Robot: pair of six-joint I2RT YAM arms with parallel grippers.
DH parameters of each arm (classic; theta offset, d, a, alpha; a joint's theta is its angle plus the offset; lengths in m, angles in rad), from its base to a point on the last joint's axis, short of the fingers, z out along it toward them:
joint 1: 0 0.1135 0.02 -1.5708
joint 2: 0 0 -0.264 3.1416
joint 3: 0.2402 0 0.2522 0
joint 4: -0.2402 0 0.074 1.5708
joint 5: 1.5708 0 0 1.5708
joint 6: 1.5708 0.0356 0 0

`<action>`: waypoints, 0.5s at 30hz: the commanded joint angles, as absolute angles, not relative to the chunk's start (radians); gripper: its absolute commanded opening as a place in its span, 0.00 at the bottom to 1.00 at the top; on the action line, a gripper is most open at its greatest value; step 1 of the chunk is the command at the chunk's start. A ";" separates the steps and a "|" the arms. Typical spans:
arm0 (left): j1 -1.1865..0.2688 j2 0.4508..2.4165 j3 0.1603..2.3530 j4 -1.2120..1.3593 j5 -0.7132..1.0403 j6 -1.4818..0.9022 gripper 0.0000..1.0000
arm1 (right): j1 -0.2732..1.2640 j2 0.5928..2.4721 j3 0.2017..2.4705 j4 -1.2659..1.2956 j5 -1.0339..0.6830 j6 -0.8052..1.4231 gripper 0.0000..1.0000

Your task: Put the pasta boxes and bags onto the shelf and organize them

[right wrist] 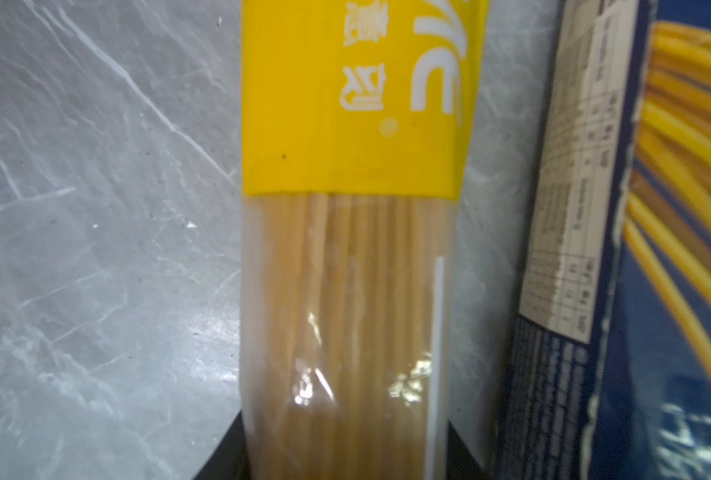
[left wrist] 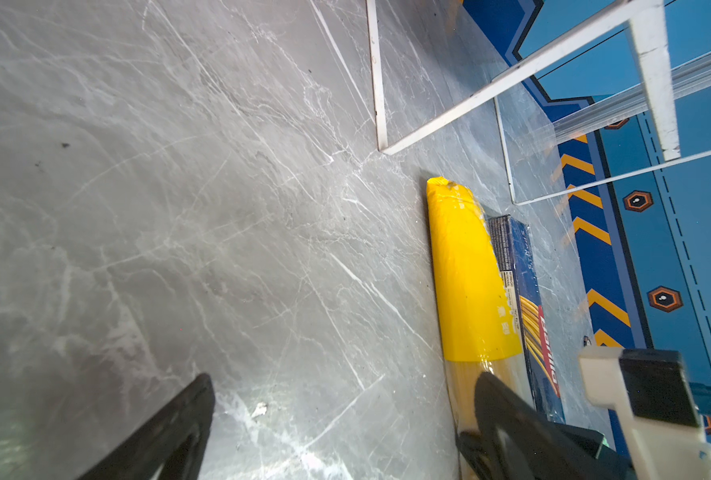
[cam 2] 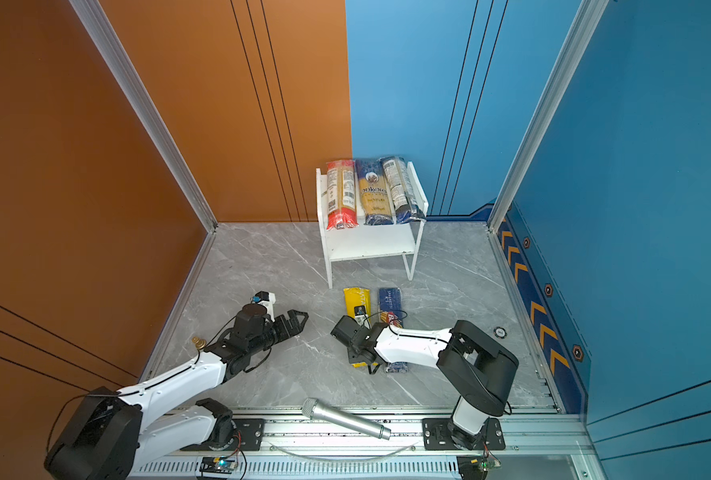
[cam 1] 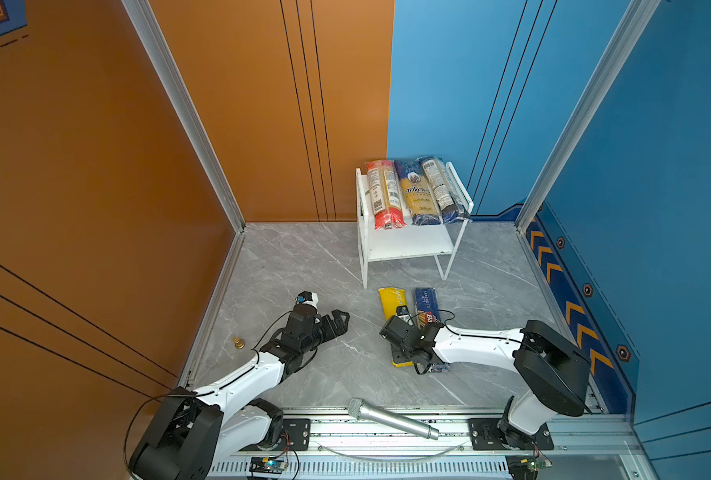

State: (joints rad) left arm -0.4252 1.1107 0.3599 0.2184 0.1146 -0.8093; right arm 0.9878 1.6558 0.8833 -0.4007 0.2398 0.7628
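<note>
Right wrist view: the right gripper [right wrist: 345, 451] is positioned over the yellow bag [right wrist: 354, 124], which lies flat on the grey marble table [right wrist: 96, 249]. The two black fingers [right wrist: 221, 455] stand one on each side of the bag's clear section and both touch it, so the jaws are clamped on the bag across its width. The yellow printed end of the bag extends ahead of the fingers. The blue Barilla box [right wrist: 657, 249] lies flat just beside the bag and parallel to it, on the side of the right gripper away from the left gripper [left wrist: 343, 378]. In the left wrist view the left gripper's jaws stand wide apart with nothing between them, only bare table. In both top views the left gripper is well apart from the right gripper and points toward it. The white two-tier shelf [cam 1: 412, 245] stands beyond the right gripper, past the far ends of the bag and the box. Its upper board carries three packs laid side by side: the red-ended clear bag [cam 1: 385, 195] on the left-gripper side, the yellow-navy "ankara" bag [cam 1: 418, 195] in the middle, and the dark navy bag [cam 1: 445, 189] on the other side. The lower board is bare. A silver microphone [cam 1: 391, 417] lies behind both grippers, between the two arm bases.
</note>
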 commanded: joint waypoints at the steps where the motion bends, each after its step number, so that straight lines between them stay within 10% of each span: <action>1: -0.417 1.111 0.341 0.224 0.129 -0.807 0.98 | 0.977 1.662 0.838 -0.494 0.237 0.744 0.20; 15: -0.417 1.117 0.344 0.227 0.132 -0.807 0.98 | 0.969 1.632 0.834 -0.494 0.245 0.725 0.09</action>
